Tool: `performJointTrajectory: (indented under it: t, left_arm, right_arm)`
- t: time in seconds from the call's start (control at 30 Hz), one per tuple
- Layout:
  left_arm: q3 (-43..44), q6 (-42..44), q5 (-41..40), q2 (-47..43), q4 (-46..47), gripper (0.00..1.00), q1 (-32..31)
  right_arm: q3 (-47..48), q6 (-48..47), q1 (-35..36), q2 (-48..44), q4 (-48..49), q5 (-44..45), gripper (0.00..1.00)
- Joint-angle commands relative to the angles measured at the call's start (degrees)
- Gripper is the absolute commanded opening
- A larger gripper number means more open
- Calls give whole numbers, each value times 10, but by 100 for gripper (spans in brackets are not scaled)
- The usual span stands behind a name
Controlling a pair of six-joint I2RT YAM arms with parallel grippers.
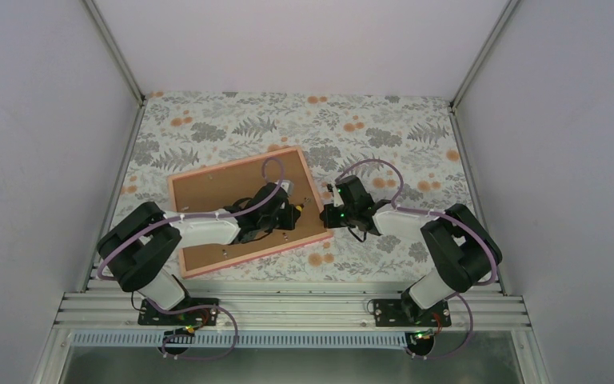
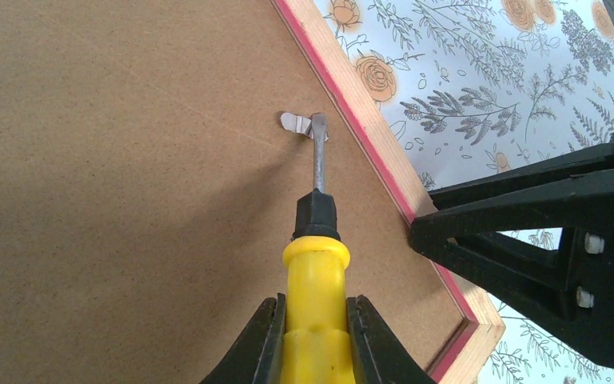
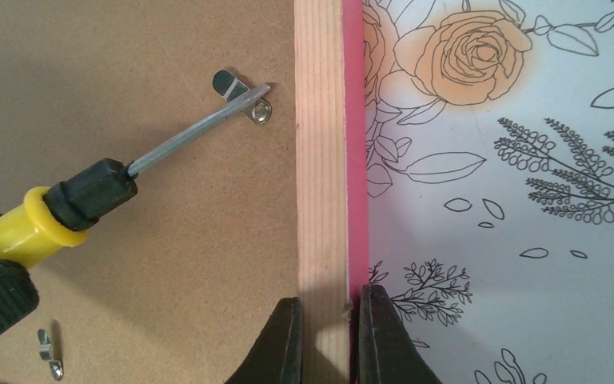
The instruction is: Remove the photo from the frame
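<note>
1 R tool [image 3: 329,318] astride frame [image 3: 320,160] edge

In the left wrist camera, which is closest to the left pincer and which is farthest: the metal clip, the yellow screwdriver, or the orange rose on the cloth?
1. The yellow screwdriver, held right inside the left pincer.
2. The metal clip, ahead at the screwdriver's tip, on the frame back.
3. The orange rose, farthest, past the frame's edge on the cloth, up and right.
</note>
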Motion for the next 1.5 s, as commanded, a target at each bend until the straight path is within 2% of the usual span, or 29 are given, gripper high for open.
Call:
performJointTrajectory:
  t: [0.0,0.6,0.87,1.27,1.47]
  left_arm:
    - [6,-14,-23,-3,-19,2,2]
    - [-17,-10,-35,-75,-58,2,2]
    - [-30,12,-81,-143,-90,2,20]
    - [-71,81,-113,-263,-113,2,191]
    - [-112,83,-76,-293,-81,2,313]
  right_arm:
    - [4,6,5,5,-26,-16,4]
    - [11,6,1,-1,-42,20,4]
    - [5,-17,-46,-21,-65,38,4]
    - [12,-90,-169,-78,-147,98,5]
    - [14,-83,-225,-74,-141,65,6]
